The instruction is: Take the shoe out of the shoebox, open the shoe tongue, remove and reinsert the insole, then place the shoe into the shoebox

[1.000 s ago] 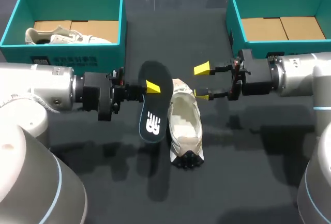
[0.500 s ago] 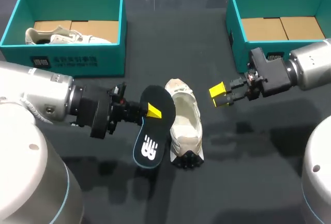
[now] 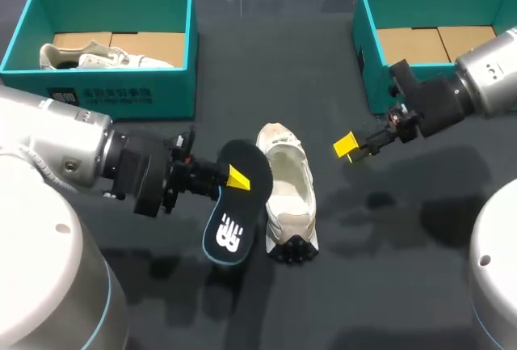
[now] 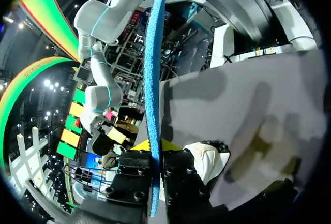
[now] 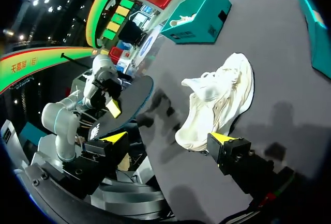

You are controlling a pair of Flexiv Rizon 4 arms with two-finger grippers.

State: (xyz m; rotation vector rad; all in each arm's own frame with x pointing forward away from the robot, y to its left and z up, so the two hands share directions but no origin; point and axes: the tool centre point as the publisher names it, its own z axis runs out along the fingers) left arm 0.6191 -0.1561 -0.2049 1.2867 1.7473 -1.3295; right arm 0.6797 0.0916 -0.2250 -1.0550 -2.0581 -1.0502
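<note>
Head view: left hand pinches the light, probably bendy insole near one end, soft shoe just beside; right hand wide, empty.

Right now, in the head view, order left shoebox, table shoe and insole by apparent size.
Largest: left shoebox.
Then shoe and insole, about alike; the insole is held up nearer the camera, so I won't rank them.

white logo on the insole; left shoebox label illegible.

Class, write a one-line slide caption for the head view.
Left pincer holds the black insole beside the white shoe; right pincer hovers nearby.
</note>
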